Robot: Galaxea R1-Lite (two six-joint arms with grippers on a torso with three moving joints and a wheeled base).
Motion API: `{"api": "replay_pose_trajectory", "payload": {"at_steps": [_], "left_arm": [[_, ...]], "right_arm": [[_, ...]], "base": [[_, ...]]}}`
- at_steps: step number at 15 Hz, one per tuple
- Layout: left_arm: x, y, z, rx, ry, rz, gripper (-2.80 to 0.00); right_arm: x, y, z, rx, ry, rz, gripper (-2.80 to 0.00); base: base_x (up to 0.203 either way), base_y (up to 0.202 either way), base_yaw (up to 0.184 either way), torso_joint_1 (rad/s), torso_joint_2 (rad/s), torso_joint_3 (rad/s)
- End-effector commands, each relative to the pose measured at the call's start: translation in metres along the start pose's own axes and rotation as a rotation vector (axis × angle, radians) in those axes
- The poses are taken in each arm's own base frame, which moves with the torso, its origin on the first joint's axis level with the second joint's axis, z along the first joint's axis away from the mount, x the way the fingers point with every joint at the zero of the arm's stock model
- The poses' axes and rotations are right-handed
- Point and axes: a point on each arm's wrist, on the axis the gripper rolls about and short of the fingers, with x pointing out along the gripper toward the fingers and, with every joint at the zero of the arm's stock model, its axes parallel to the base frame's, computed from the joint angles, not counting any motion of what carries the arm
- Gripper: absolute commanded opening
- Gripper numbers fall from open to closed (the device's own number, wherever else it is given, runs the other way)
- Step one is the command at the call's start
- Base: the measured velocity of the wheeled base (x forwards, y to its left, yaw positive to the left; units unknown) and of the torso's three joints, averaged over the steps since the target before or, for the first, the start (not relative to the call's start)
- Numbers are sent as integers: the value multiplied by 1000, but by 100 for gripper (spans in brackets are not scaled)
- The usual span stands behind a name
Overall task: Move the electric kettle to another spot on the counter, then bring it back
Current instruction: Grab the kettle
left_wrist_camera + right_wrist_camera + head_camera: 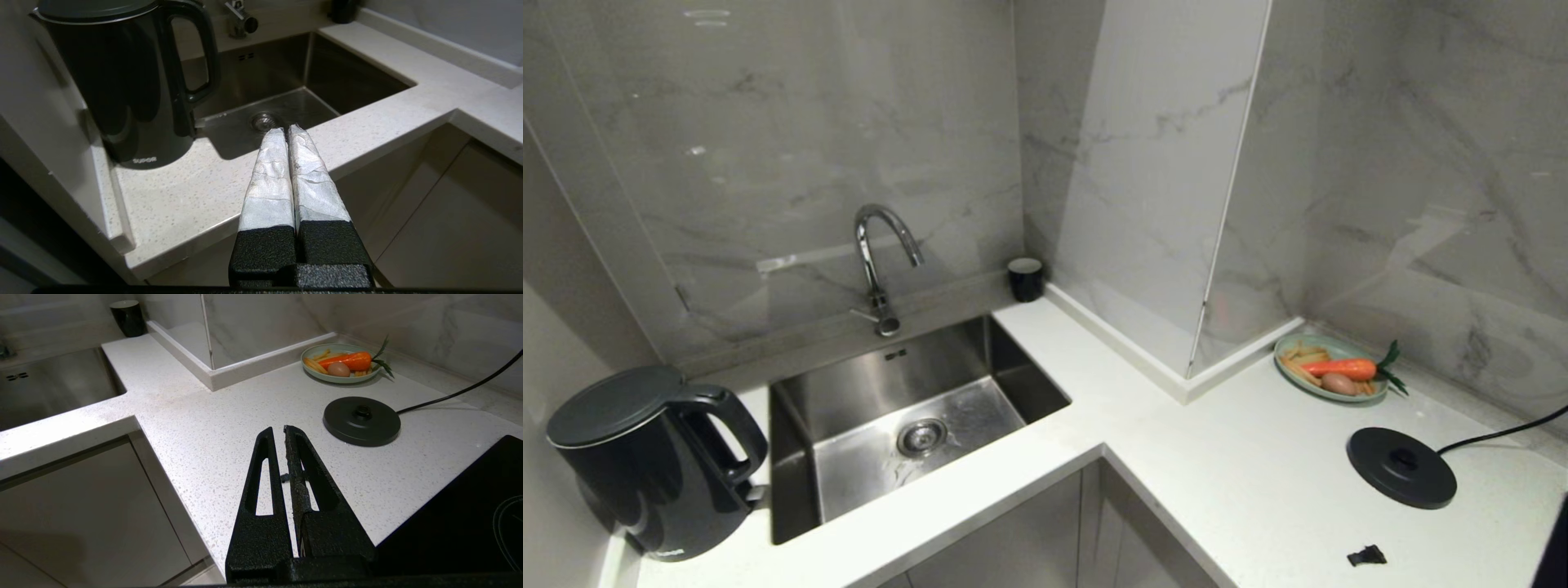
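The electric kettle (654, 465) stands upright on the counter (1241, 465) at the far left, beside the sink, with its loop handle turned toward the basin. In the left wrist view the kettle (126, 81) is ahead and to one side of my left gripper (286, 130). That gripper's taped fingers are pressed together, shut and empty, over the counter's front edge (184, 192). My right gripper (278, 430) hovers shut and empty over the counter (212, 428), short of the round base disc (361, 420). Neither arm shows in the head view.
A steel sink (1005, 351) with a faucet (878, 253) lies right of the kettle. A small black cup (1025, 279) stands in the back corner. The corded base disc (1401, 467), a plate (1327, 396) of food, a black scrap (1366, 556) and the hob (457, 522) occupy the right.
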Motion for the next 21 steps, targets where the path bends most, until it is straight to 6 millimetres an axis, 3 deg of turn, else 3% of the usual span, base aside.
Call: {"api": "replay_pose_trajectory", "payload": {"at_steps": [1, 7, 9, 11, 14, 16, 18, 21], "left_arm": [[0, 0, 0, -1, 2, 1, -280], [-2, 0, 8, 3, -26, 2, -280], [-6, -1, 40, -21, -74, -12, -280], [8, -2, 78, -46, -19, -26, -280], [68, -4, 124, -84, 166, -38, -280], [116, -6, 135, -131, 262, -41, -280], [162, -8, 126, -162, 368, -25, -280], [213, -9, 90, -190, 454, 46, -280]], "right_arm": [[0, 0, 0, -1, 0, 0, -280], [0, 0, 0, -1, 0, 0, -280], [0, 0, 0, -1, 0, 0, -280], [0, 0, 0, -1, 0, 0, -280], [0, 0, 0, 0, -1, 0, -280], [0, 0, 0, -1, -2, 0, -280], [0, 0, 0, -1, 0, 0, -280], [0, 0, 0, 1, 0, 0, -280]], "base": [[0, 0, 0, 0, 0, 0], [0, 0, 0, 0, 0, 0], [0, 0, 0, 0, 0, 0], [0, 0, 0, 0, 0, 0], [0, 0, 0, 0, 0, 0], [0, 0, 0, 0, 0, 0], [0, 0, 0, 0, 0, 0], [0, 0, 0, 0, 0, 0]]}}
